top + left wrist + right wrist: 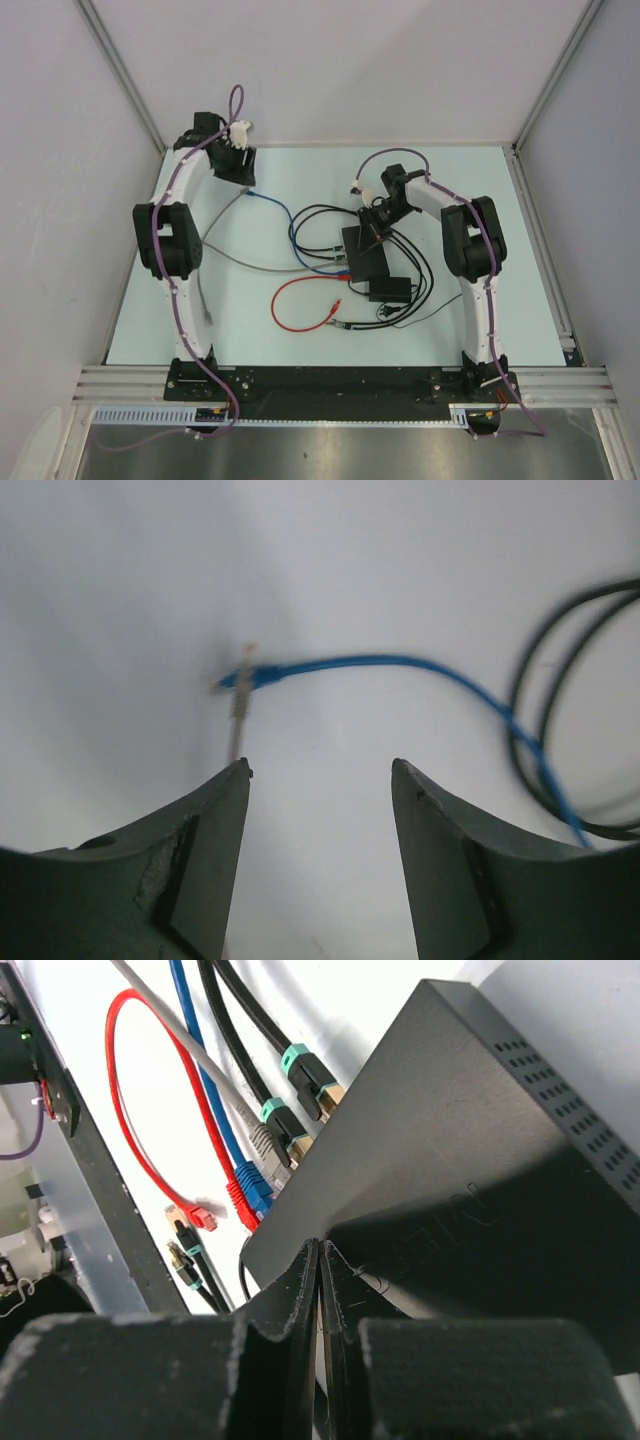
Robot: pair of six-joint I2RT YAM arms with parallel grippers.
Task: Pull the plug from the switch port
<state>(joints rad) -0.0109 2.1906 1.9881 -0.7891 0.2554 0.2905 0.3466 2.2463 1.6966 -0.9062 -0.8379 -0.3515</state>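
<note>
Pulling looks not yet begun: a row of plugs (270, 1155) sits in the switch (450, 1140), mid-table. The right gripper (320, 1250), jaws pressed together, leans on its top — the left gripper (320, 770), jaws spread, hovers far off (blue cable (380, 662) ahead) and next must reach a plug

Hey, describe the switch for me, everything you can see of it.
The switch is a flat black rectangular box, matte metal by the look, with rows of small vent holes down one side and faint raised lettering on top. It lies flat on the pale table, right of centre. Along one edge sit two teal-collared black plugs, a grey plug, a blue plug and a red plug. The right gripper, fingers shut, sits at one corner; contact is unclear.
</note>
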